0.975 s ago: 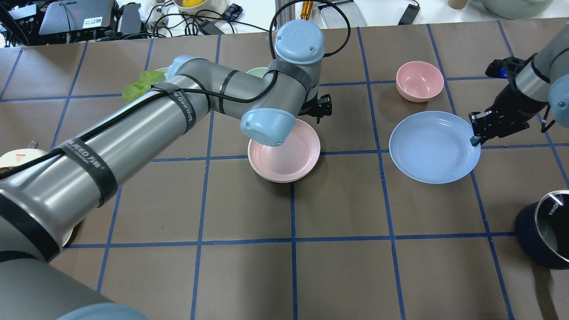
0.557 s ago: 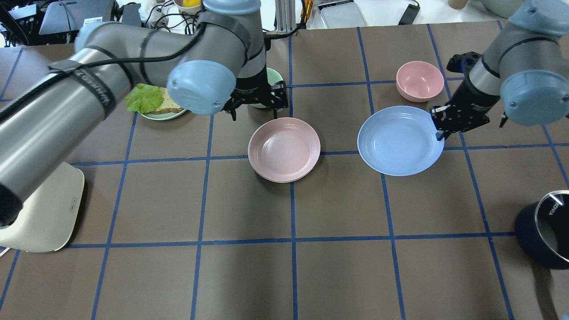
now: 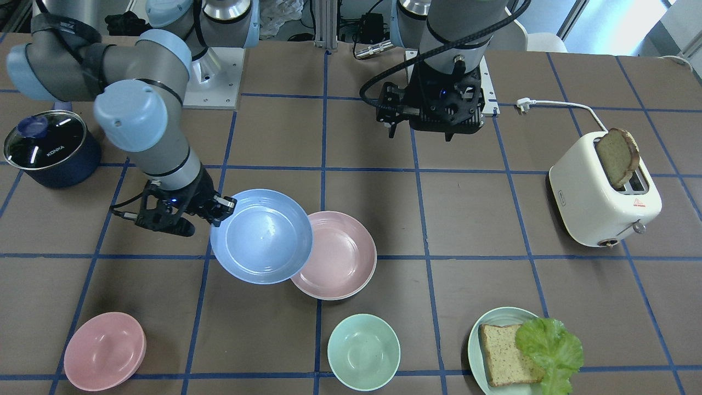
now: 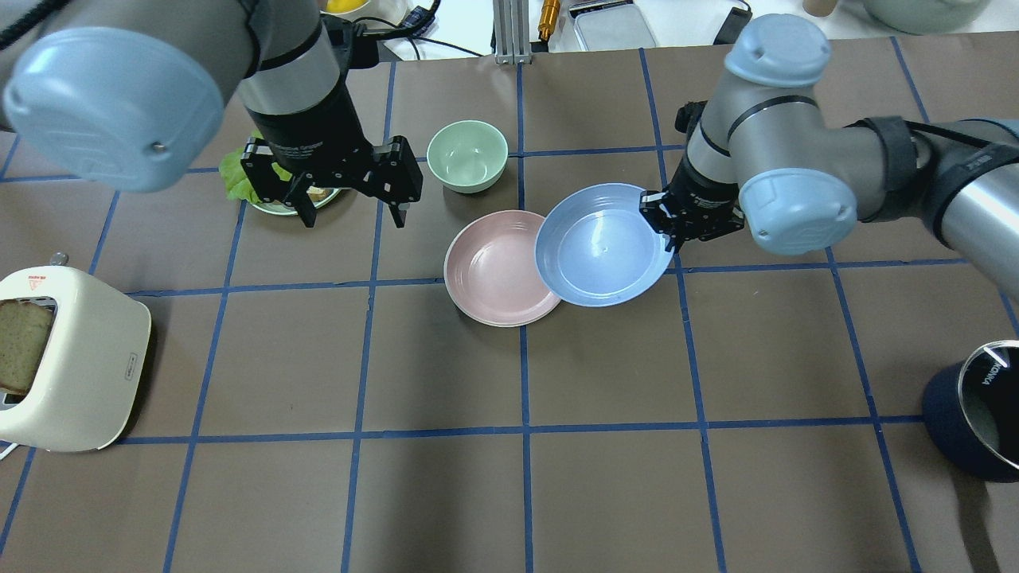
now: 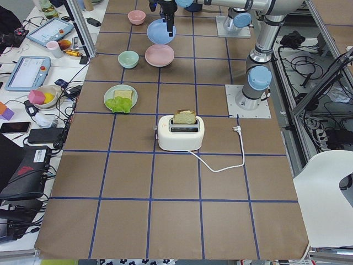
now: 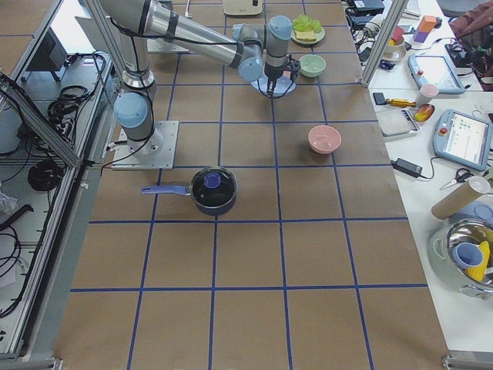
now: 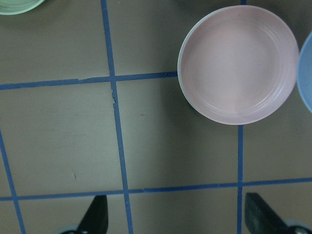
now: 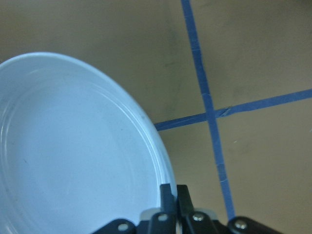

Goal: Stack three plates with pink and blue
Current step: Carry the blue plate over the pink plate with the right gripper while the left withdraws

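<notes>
Nearest the robot's base, a dark blue pot with a glass lid (image 4: 975, 414) stands at the robot's right end of the brown table gridded with blue tape (image 4: 605, 493). A cream-coloured toaster (image 4: 76, 382) with a slice of bread (image 3: 617, 156) standing in its slot is at the left end.

The left gripper (image 4: 353, 216) hangs high over the table on the robot's side of the plates. Its fingers are spread wide with nothing between them, and its wrist view looks straight down on the table.

Further out, near the table's middle, the matte pale pink round plate (image 4: 489, 274) lies flat. A cream-white rim (image 7: 196, 107) shows under its edge.

The right gripper (image 4: 659, 219) pinches the matte light blue round plate (image 4: 601, 243) by the rim on its right side, fingers pressed close on it. The blue plate is held off the table and overlaps the pink plate's right edge from above; whether the two touch cannot be told.

Beyond them stand a small mint-green bowl (image 4: 467, 155) and, to the left, a pale green plate (image 3: 502, 317) carrying a piece of bread (image 3: 507, 354) and a lettuce leaf (image 3: 551, 345). A small pink bowl (image 3: 104, 351) sits well apart on the right.
</notes>
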`<state>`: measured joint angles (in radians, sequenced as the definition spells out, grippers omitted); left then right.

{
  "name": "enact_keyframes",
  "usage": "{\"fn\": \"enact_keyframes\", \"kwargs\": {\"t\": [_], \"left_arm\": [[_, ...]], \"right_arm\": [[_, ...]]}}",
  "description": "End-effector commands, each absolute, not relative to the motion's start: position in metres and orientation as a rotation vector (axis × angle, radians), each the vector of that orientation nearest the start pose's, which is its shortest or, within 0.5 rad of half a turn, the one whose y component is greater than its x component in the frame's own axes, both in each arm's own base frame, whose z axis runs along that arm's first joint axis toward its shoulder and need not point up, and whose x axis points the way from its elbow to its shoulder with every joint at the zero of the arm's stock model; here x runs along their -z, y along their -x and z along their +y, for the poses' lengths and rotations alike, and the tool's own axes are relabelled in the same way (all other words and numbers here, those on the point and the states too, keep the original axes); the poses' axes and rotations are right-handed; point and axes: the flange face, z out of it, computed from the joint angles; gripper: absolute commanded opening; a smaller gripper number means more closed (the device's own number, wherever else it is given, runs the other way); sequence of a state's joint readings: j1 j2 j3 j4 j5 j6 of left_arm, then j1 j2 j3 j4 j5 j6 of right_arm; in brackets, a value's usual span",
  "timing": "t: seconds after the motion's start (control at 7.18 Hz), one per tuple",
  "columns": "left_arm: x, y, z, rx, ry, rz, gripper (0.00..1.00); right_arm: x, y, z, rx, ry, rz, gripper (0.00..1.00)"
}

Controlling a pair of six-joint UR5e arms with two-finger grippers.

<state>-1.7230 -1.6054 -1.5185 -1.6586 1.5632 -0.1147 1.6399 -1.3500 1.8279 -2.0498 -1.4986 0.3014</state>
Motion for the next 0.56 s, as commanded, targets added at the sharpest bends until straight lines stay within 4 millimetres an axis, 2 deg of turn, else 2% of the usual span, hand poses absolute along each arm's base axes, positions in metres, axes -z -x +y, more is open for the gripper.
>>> {"fn": "enact_keyframes", "kwargs": {"t": [0.0, 0.14, 0.28, 0.42], "left_arm": [[-0.499, 0.174, -0.465, -0.088, 0.029, 3.147, 1.00], [-0.502, 0.158, -0.481, -0.032, 0.088, 3.182, 1.00], [-0.503, 0.149, -0.482, -0.010, 0.120, 3.193, 1.00], [-0.502, 0.151, -0.480, -0.015, 0.118, 3.190, 1.00]], "right_arm": [[-0.276, -0.237, -0.522, 0.012, -0.421, 3.044, 0.00], [-0.273, -0.244, -0.521, 0.011, -0.439, 3.038, 0.00], [-0.271, -0.246, -0.523, 0.017, -0.439, 3.022, 0.00], [-0.260, -0.247, -0.528, 0.019, -0.478, 3.018, 0.00]]}}
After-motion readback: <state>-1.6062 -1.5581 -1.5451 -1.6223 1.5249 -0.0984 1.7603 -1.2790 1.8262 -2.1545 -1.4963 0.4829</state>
